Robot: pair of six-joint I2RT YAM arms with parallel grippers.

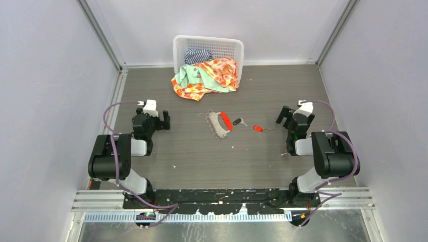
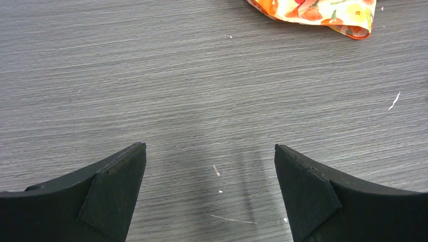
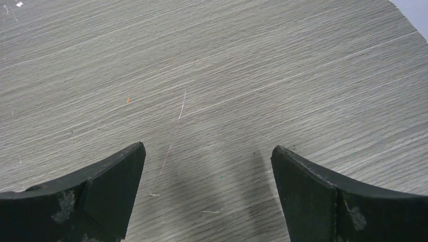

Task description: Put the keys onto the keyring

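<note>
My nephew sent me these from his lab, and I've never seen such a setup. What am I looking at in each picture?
This is a robot: a left arm and a right arm, bolted at the near edge of a table. The wide picture looks down from above and behind them. The other two pictures come from a camera on each wrist. The black wedges at the bottom of these are the fingers of the left end effector and the right end effector. Both are open and hold nothing.

Mid-table lies a keyring with a red tag. A black-headed key sits just right of it, and a red-headed key further right. At the back, clothes spill from a white basket onto the table.
</note>
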